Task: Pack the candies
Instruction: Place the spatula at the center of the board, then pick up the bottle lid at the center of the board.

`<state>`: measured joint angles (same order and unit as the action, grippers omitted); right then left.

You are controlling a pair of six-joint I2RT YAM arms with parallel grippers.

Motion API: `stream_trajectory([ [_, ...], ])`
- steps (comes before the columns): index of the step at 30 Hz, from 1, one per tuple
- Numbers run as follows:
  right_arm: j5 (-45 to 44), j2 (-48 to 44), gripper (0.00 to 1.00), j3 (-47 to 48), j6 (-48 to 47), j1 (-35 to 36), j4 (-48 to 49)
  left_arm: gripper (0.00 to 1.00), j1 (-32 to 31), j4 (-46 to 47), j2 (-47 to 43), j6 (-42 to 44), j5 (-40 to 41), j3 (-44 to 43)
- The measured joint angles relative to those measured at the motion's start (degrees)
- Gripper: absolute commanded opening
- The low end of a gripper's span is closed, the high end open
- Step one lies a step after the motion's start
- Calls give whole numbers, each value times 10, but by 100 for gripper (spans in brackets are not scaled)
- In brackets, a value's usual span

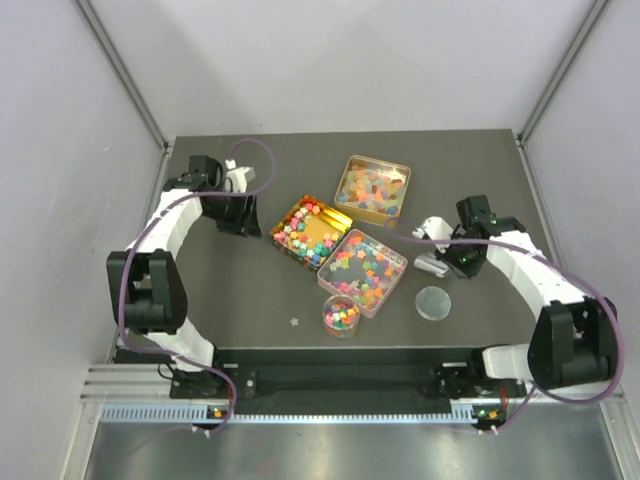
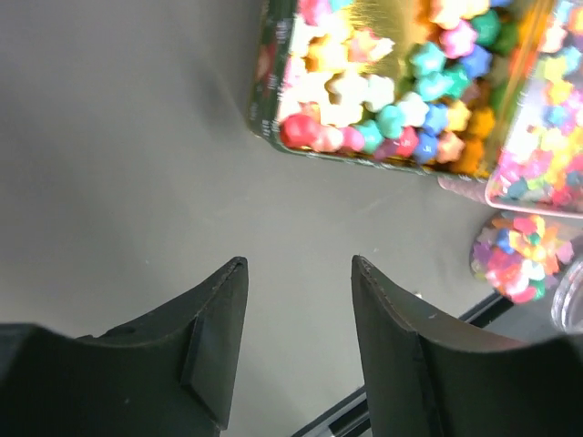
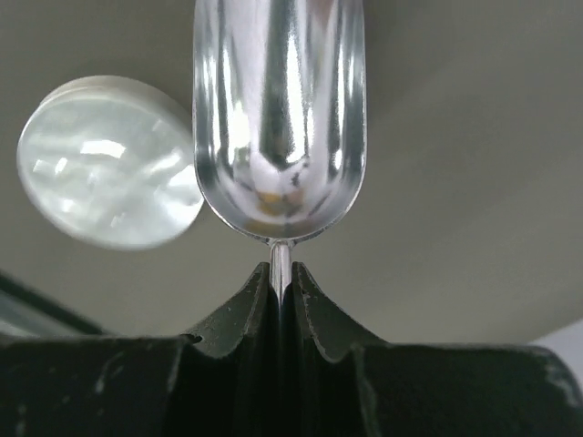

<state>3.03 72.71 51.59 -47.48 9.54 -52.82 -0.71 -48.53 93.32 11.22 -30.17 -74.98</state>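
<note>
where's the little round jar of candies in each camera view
Top external: jar near the front edge, centre.
Left wrist: right edge, mid-height.
Right wrist: not in it; just the scoop in the right gripper and a round lid.
Shared landmark: the gold tin, up and left of the jar in the top and left wrist views.

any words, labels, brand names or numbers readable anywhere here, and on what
None: no text can be read in any view.
The dark side wall of the gold rectangular tin shows faint reddish marks in the left wrist view, too blurred to tell whether they are print.
The round clear plastic lid and the shiny metal scoop carry only reflections.
</note>
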Motion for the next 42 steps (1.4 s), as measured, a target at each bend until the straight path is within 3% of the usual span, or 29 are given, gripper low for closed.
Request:
stream_trajectory([
  [10, 66, 168, 3, 59, 83, -126, 137, 50, -11, 2, 21, 0, 19, 22],
  [11, 68, 175, 8, 60, 85, -136, 146, 50, -12, 2, 21, 1, 20, 33],
  [12, 70, 181, 32, 60, 86, -143, 150, 50, -14, 1, 21, 1, 20, 44],
  [14, 76, 190, 48, 60, 85, -153, 151, 51, -22, -4, 23, 5, 22, 59],
  [18, 97, 189, 61, 66, 80, -158, 128, 52, -47, -8, 21, 25, 22, 82],
  [22, 117, 149, 65, 92, 80, -157, 89, 52, -65, -10, 11, 40, 17, 116],
  [26, 135, 44, 64, 121, 59, -126, 57, 51, -80, -11, 2, 50, 5, 136],
  [31, 172, -101, 72, 87, 2, 37, 23, 57, -96, -11, -12, 57, -18, 136],
  [37, 180, -111, 91, -27, -77, 100, -33, 62, -96, -12, -44, 54, -29, 114],
  [38, 178, -108, 96, -39, -88, 100, -36, 67, -96, -12, -47, 54, -29, 108],
  [42, 172, -108, 100, -66, -139, 100, -39, 77, -92, -9, -50, 53, -39, 87],
])
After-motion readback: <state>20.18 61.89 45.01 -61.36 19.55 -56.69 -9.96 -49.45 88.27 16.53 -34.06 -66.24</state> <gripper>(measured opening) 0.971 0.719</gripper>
